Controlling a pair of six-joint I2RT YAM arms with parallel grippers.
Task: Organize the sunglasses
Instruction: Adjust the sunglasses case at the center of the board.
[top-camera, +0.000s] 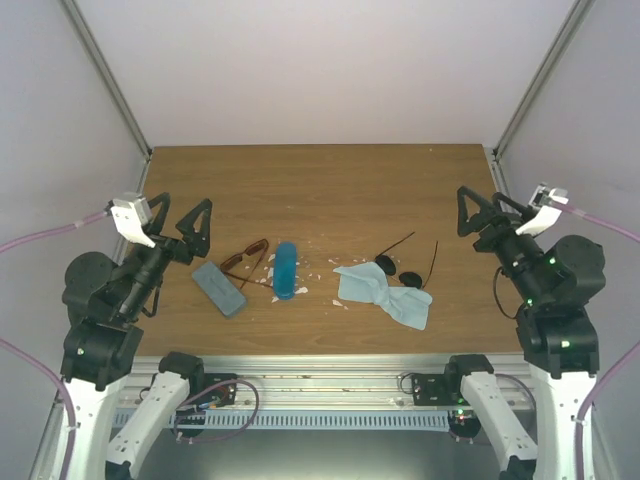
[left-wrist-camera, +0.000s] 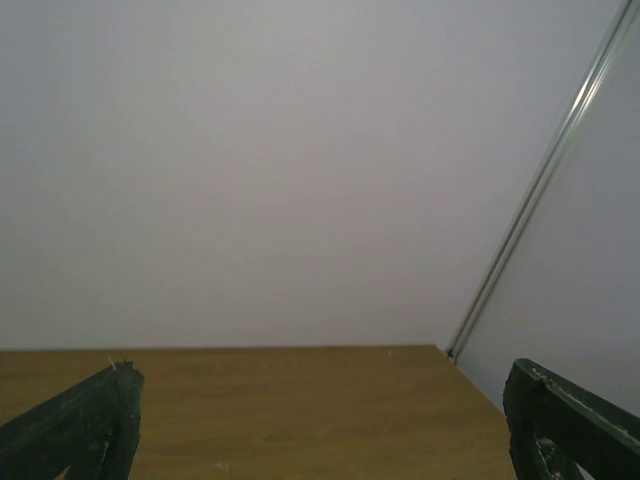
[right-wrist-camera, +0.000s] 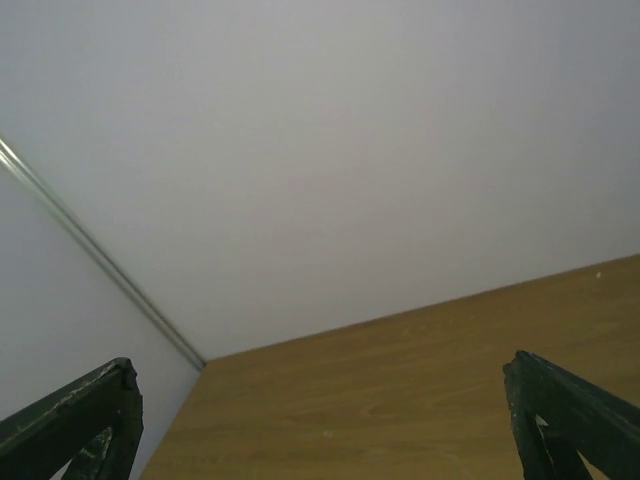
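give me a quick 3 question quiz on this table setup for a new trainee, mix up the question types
1. Which item lies between the grey-blue rectangular case and the blue oval case?
2. True or false: the left gripper and the right gripper are both open and empty.
3. What lies nearest the black sunglasses? A) the blue oval case B) the light blue cloth C) the grey-blue rectangular case

Key: 1. the reddish-brown sunglasses; 2. true; 3. B
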